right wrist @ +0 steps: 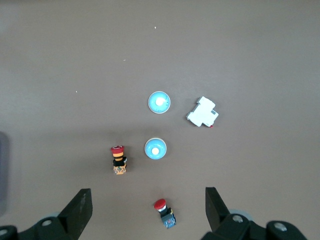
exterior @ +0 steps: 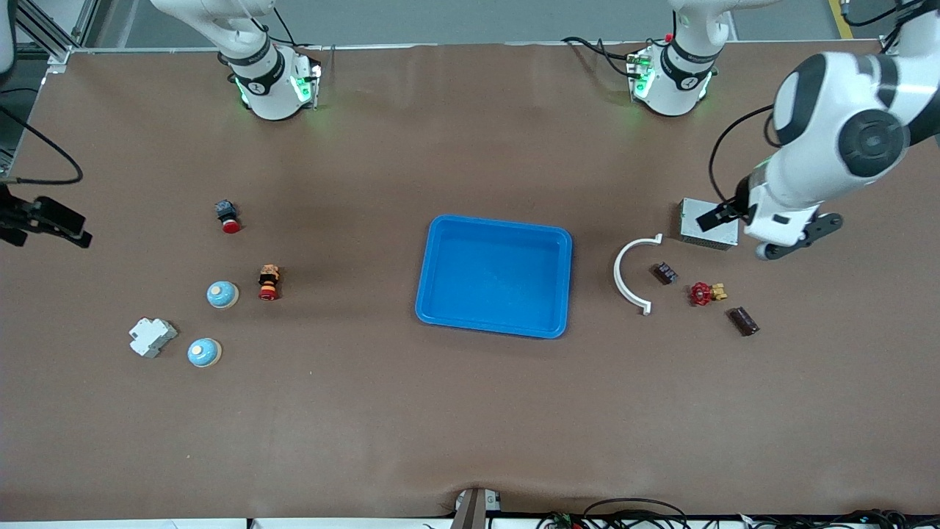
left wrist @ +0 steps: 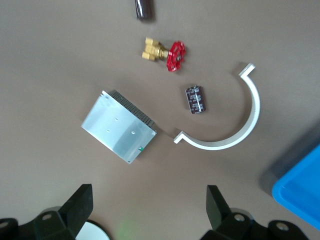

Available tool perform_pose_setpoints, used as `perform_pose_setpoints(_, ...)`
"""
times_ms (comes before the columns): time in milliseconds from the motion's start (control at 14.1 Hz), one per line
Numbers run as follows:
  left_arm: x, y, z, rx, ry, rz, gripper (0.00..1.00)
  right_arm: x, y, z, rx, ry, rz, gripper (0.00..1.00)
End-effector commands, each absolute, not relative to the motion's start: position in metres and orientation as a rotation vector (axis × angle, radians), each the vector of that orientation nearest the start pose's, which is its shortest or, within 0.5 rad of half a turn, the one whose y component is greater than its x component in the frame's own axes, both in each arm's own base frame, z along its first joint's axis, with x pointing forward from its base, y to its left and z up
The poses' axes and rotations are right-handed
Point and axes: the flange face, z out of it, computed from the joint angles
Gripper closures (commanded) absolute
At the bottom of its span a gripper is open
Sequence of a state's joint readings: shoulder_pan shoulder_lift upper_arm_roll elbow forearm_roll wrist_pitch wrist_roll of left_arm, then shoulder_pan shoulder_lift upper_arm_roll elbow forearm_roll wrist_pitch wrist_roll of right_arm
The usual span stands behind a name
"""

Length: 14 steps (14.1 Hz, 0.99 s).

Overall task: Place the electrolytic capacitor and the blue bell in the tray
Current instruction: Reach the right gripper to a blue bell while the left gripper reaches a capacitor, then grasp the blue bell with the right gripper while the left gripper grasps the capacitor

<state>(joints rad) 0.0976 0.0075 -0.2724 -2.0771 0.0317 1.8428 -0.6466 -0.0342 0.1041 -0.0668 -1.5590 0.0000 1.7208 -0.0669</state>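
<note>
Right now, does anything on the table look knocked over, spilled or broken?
Nothing stands out. The tray sits flat and empty, both blue bells sit dome up, and the capacitors lie on their sides, with no visible damage.

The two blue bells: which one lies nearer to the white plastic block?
The blue bell nearer the front camera. It sits right beside the white plastic block; the other blue bell lies farther off, beside the red-capped pushbutton.
</note>
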Motion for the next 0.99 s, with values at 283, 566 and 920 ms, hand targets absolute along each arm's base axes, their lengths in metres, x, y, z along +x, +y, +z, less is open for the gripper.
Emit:
perform_pose_setpoints(283,0.515,-0.091,0.328,-2.85,-0.995,0.25,0.0,0.625,-0.065,0.483,-3.16,0.062,-0.112,0.0)
perform_pose_setpoints(566,0.526,-0.094,0.283,-2.823,-1.158,0.237,0.0,0.644,-0.096,0.391,-3.17,0.111,-0.074,0.0)
perform_pose_setpoints(920,0.535,-0.093,0.249,-2.859,-1.183,0.206,0.02,0.669,-0.095,0.313,-3.164,0.136,-0.199,0.0)
